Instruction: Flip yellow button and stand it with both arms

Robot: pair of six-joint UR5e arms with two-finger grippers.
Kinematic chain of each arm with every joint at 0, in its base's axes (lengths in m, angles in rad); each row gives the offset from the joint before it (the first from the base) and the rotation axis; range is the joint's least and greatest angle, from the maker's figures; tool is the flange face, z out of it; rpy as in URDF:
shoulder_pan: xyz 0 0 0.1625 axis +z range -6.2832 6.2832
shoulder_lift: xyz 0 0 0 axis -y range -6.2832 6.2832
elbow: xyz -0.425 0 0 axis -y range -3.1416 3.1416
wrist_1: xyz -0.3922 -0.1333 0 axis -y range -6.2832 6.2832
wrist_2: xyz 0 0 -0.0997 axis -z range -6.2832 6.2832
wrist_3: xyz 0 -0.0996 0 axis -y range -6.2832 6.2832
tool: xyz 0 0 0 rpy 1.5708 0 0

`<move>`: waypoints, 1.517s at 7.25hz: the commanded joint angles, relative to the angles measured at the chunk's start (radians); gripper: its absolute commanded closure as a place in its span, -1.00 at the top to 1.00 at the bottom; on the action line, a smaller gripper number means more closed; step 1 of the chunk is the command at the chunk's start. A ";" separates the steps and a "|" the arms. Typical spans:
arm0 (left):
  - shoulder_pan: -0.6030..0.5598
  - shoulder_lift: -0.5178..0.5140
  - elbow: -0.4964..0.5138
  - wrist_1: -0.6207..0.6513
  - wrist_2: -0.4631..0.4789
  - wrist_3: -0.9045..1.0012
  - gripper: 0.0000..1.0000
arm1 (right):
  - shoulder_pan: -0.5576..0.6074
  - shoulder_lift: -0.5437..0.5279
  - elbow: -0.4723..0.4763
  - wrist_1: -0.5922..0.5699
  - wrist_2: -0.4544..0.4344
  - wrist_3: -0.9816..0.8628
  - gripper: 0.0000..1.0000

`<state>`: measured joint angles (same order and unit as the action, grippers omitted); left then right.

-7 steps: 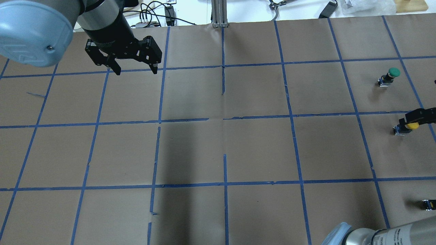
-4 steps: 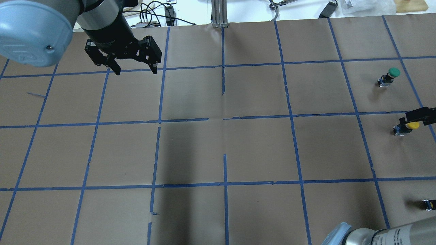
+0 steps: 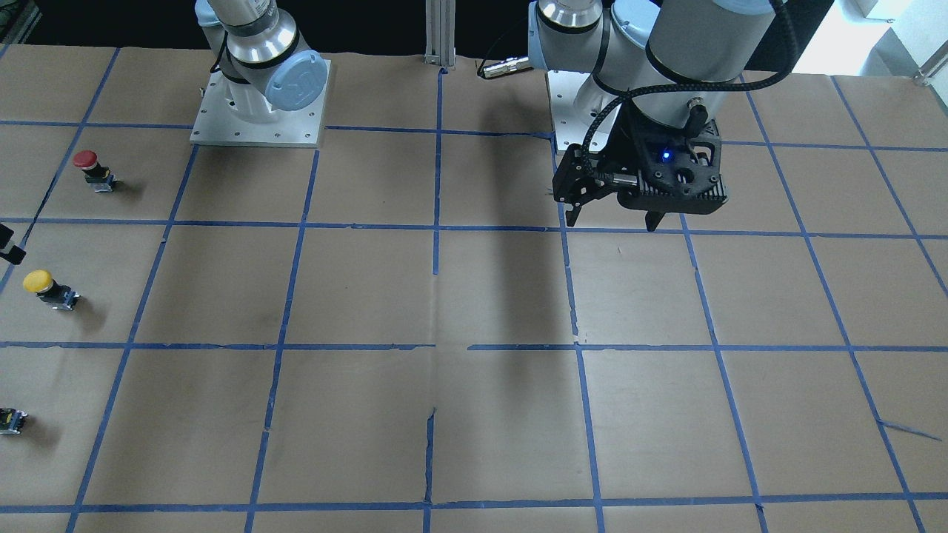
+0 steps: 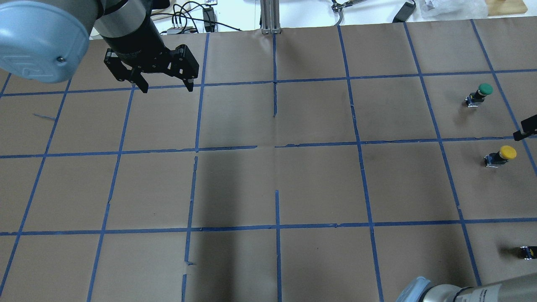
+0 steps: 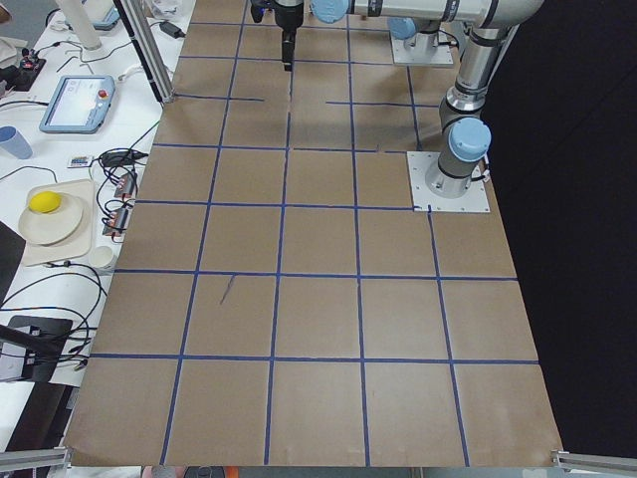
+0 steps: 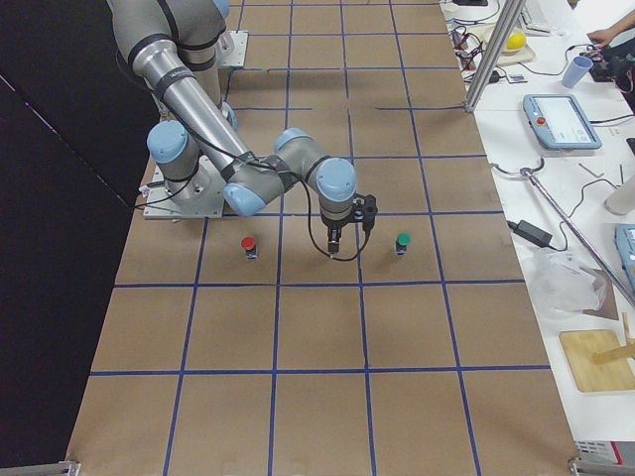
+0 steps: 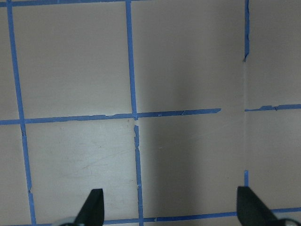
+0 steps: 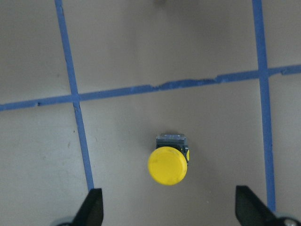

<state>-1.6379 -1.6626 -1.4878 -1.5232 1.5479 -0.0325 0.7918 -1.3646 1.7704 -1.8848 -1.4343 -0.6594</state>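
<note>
Right wrist-mounted | yellow button (image 8: pixel 168 165) upright on worktop (image 8: pixel 37 155), below, between right jaws: spread wide, empty | left jaws: spread wide, empty

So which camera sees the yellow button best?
The right wrist-mounted view: the yellow button sits big in the middle, its round cap facing the camera. The overhead and front-facing views show it tiny near the picture's edge. The other views don't show it.
</note>
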 commanded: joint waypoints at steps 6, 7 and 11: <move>0.003 0.010 0.000 -0.008 0.001 0.000 0.99 | 0.577 -0.234 -0.167 0.340 -0.087 0.702 0.99; 0.003 0.014 0.000 -0.009 0.001 0.000 0.99 | 0.651 -0.244 -0.169 0.343 -0.100 0.760 0.99; 0.003 0.017 0.000 -0.006 -0.002 0.015 0.99 | 0.724 -0.333 -0.155 0.423 -0.106 0.802 0.99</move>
<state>-1.6356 -1.6450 -1.4879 -1.5328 1.5465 -0.0282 1.5091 -1.6801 1.6081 -1.4877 -1.5359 0.1440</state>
